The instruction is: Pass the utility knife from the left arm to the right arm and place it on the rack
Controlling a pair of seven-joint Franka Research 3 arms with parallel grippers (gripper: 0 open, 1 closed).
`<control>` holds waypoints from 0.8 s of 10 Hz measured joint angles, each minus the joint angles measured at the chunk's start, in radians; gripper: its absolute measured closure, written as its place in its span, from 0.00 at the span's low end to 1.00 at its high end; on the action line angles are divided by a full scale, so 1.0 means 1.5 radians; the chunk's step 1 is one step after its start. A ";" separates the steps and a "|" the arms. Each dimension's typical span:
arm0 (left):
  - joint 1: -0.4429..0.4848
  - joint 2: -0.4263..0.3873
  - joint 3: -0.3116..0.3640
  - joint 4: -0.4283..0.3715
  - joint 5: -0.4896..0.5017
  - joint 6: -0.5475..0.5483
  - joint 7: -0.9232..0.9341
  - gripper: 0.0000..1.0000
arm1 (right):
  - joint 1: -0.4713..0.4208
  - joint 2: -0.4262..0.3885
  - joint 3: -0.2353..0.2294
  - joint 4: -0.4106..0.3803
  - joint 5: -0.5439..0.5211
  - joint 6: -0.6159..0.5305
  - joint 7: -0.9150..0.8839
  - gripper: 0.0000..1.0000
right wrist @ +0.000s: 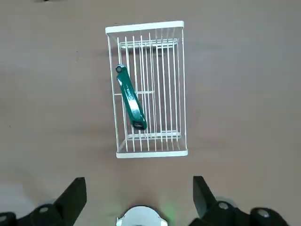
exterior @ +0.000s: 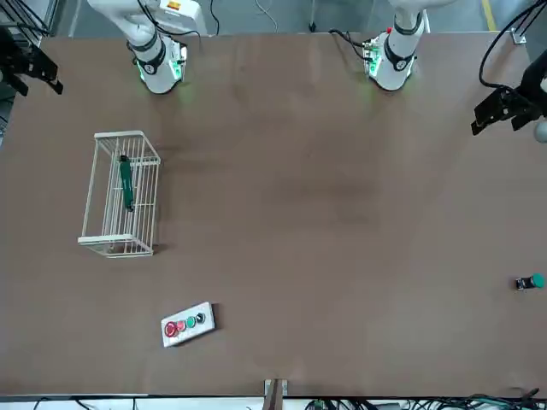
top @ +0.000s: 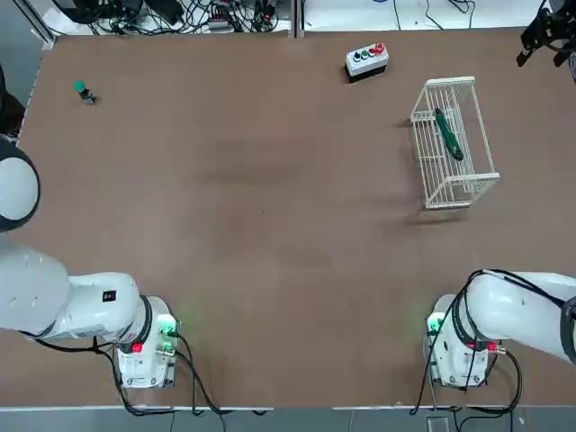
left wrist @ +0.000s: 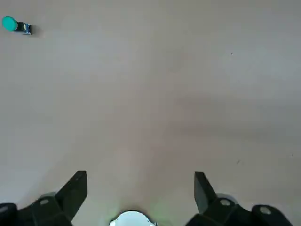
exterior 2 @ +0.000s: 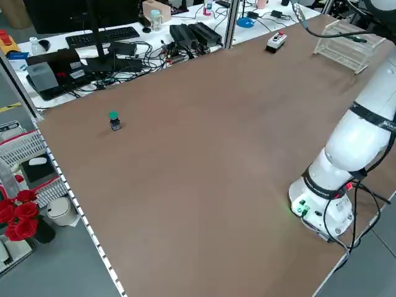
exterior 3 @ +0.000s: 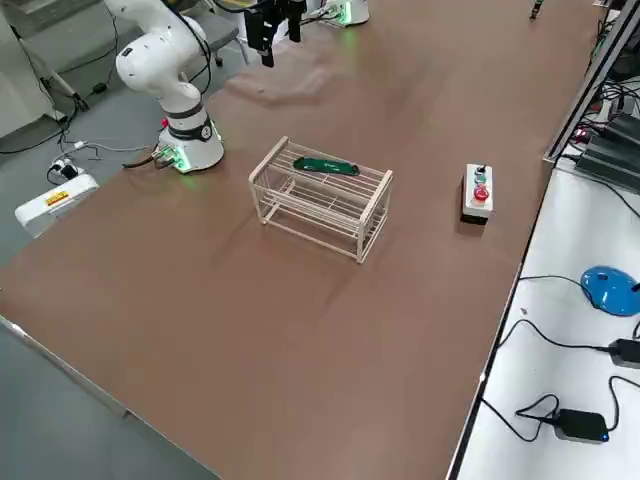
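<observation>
The utility knife lies loose on top of the bars of the white wire rack, at the table's right side; nothing holds it. From the right wrist view I see the knife slanted across the rack far below my right gripper, which is open and empty, well above the table. In the front view the right gripper hangs beyond the rack. My left gripper is open and empty, high over bare table at the left side.
A grey button box stands at the far edge, left of the rack. A tiny green-capped item sits at the far left. Cables, a keyboard and other gear lie beyond the far edge.
</observation>
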 joint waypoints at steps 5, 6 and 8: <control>0.000 0.000 0.001 0.003 0.000 0.000 0.000 0.00 | 0.001 0.000 0.009 0.002 -0.002 0.001 0.000 0.00; 0.000 0.000 0.002 0.003 0.000 0.000 0.000 0.00 | 0.001 0.001 0.013 0.011 -0.007 0.003 -0.002 0.00; 0.000 0.000 0.002 0.003 0.000 0.000 0.000 0.00 | 0.002 0.002 0.041 0.033 -0.013 0.006 0.000 0.00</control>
